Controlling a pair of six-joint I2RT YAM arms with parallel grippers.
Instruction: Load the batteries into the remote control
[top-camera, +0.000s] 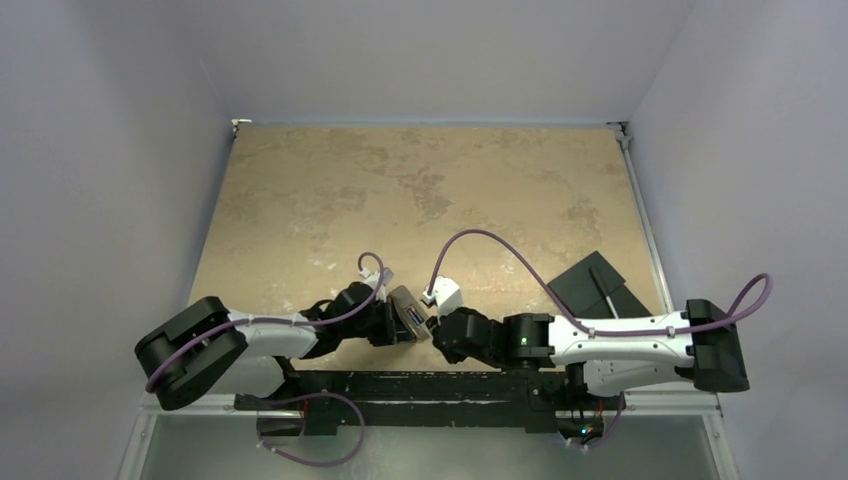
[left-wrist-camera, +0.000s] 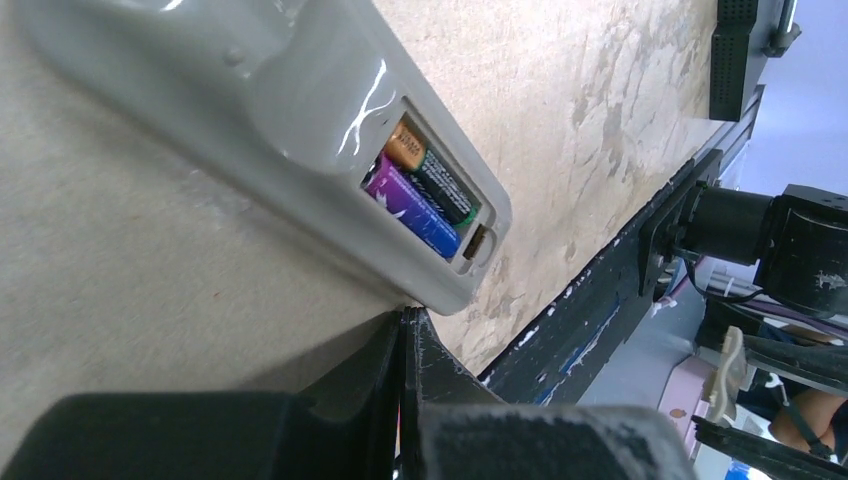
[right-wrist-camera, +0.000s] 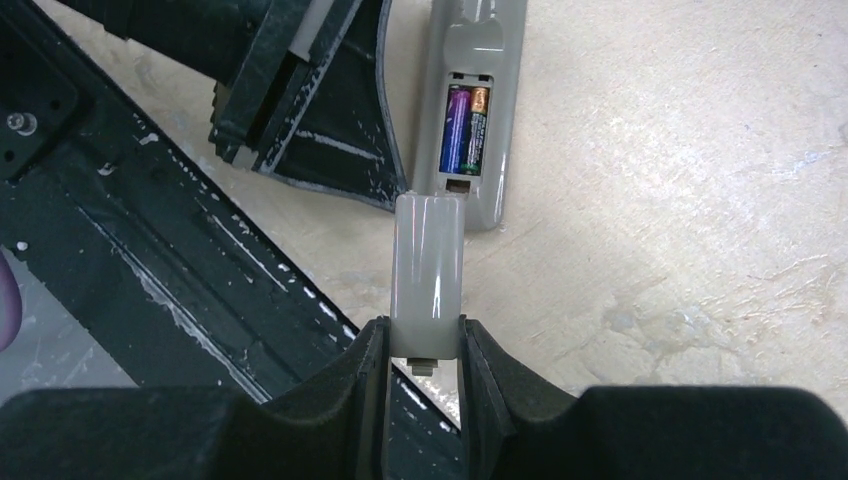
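The remote control (left-wrist-camera: 280, 110) lies grey underside up near the table's front edge, also in the top view (top-camera: 408, 312) and the right wrist view (right-wrist-camera: 480, 30). Both batteries sit side by side in its open recess: the purple one (left-wrist-camera: 410, 207) (right-wrist-camera: 456, 130) and the dark one with a brassy end (left-wrist-camera: 432, 175) (right-wrist-camera: 477, 130). My left gripper (left-wrist-camera: 408, 318) (top-camera: 392, 325) is shut and empty, with its tips against the remote's end corner. My right gripper (right-wrist-camera: 424, 330) (top-camera: 437, 325) is shut on the small grey cover piece (right-wrist-camera: 428, 260), whose far end reaches the remote's recess end.
A larger flat black slab (top-camera: 595, 283) lies at the right of the table. The black base rail (right-wrist-camera: 150, 250) runs along the table's front edge, close beside the remote. The left arm's fingers (right-wrist-camera: 320, 120) show just left of the remote in the right wrist view.
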